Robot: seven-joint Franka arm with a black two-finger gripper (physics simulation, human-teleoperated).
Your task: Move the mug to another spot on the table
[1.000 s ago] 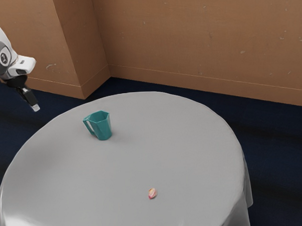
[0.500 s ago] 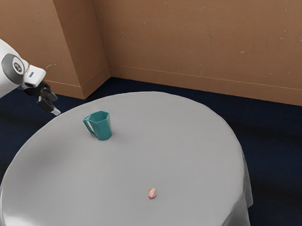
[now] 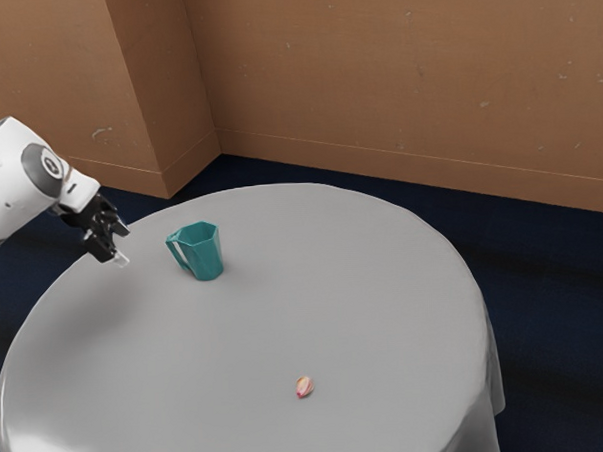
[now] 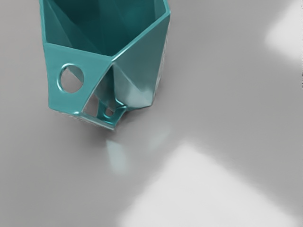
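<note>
A teal faceted mug (image 3: 197, 251) stands upright on the round grey table (image 3: 364, 283), toward the back on the exterior view's left, its handle facing my gripper. My black gripper (image 3: 116, 257) hangs open just over the table's rim, a short way to the mug's left in that view, with nothing in it. In the wrist view the mug (image 4: 109, 42) is close ahead of my hand, its pierced handle turned toward the camera and its hollow inside showing, on the grey table (image 4: 218, 113).
A small pink and yellow object (image 3: 305, 388) lies near the table's front. A brown wall with a jutting corner (image 3: 166, 92) stands behind the table. A dark blue floor (image 3: 554, 275) surrounds it.
My arm has swung down and toward the exterior view's right, bringing the gripper from above the floor to the table's rim beside the mug. The mug has not moved.
</note>
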